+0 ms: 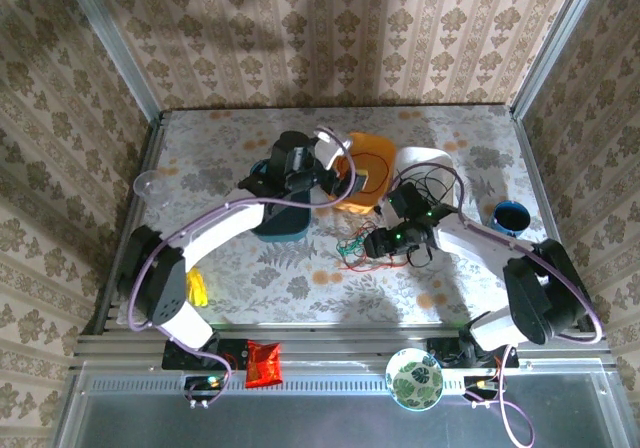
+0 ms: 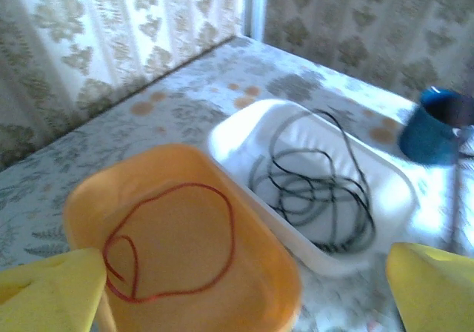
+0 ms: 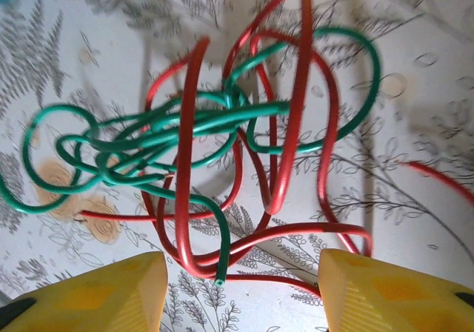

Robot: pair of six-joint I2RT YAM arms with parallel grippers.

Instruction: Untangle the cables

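Sorting looks part done: red cable (image 2: 229, 228) alone in orange tray (image 2: 81, 198), black cable (image 2: 318, 191) in white tray (image 2: 229, 135), left tool (image 2: 243, 291) above them wide open and empty; right tool (image 3: 244, 295), jaws apart and pinching nothing, straddles red-green tangle (image 3: 222, 147) on bench (image 3: 415, 72), likely lining up a strand.

A red cable (image 2: 228, 232) loops inside the near orange tray (image 2: 85, 195). Just beside it, to the right, a black cable (image 2: 320, 198) coils in a white tray (image 2: 235, 130). The left gripper (image 2: 241, 302) gapes wide.

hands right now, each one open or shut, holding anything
left hand: open, empty, over the orange tray.
right hand: open, gripping nothing, over the cable tangle.
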